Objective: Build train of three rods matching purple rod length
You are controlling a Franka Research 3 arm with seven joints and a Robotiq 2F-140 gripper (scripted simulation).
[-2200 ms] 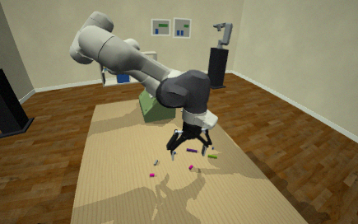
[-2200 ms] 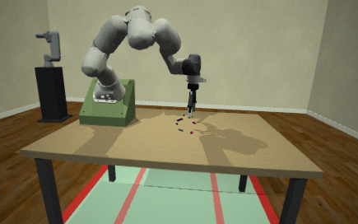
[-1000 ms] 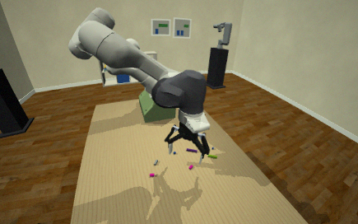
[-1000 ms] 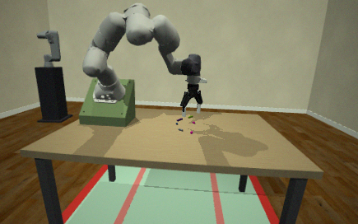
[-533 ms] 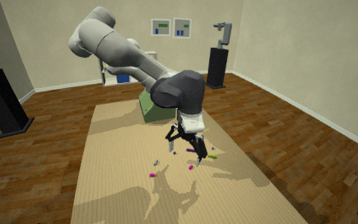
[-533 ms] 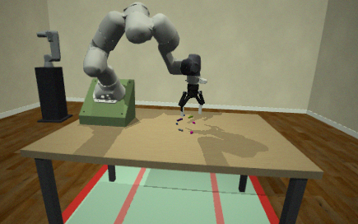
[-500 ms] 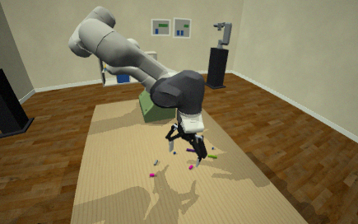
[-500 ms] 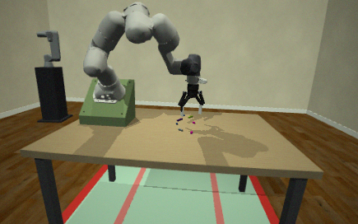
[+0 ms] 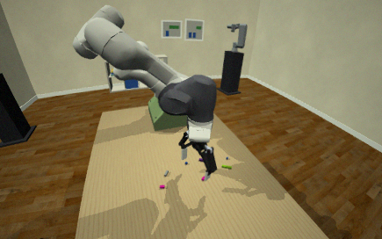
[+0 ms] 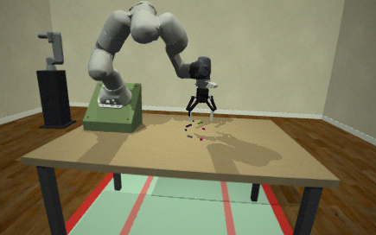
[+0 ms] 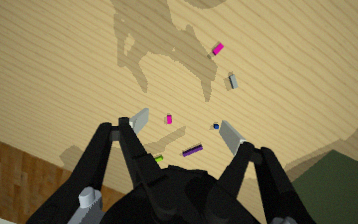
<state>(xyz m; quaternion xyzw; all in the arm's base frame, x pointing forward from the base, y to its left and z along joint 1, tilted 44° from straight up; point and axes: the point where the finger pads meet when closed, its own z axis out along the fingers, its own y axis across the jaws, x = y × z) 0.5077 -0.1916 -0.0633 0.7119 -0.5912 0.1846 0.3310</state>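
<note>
My gripper (image 9: 196,162) hangs open and empty a little above the wooden table, over a loose group of small rods. In the wrist view the gripper (image 11: 185,128) frames the purple rod (image 11: 192,150), a blue rod (image 11: 216,126) and a short magenta rod (image 11: 169,119). The lime rod (image 11: 158,158) lies by the left finger. Farther off lie a grey rod (image 11: 233,81) and a second magenta rod (image 11: 218,48). In the top view the grey rod (image 9: 166,173), both magenta rods (image 9: 162,186) (image 9: 205,177) and the lime rod (image 9: 227,167) lie apart. None of the rods touch.
The green robot base (image 9: 165,115) stands at the table's far end. A second small blue rod (image 9: 227,158) lies to the right of the group. The table's right edge (image 11: 25,165) is some way from the lime rod.
</note>
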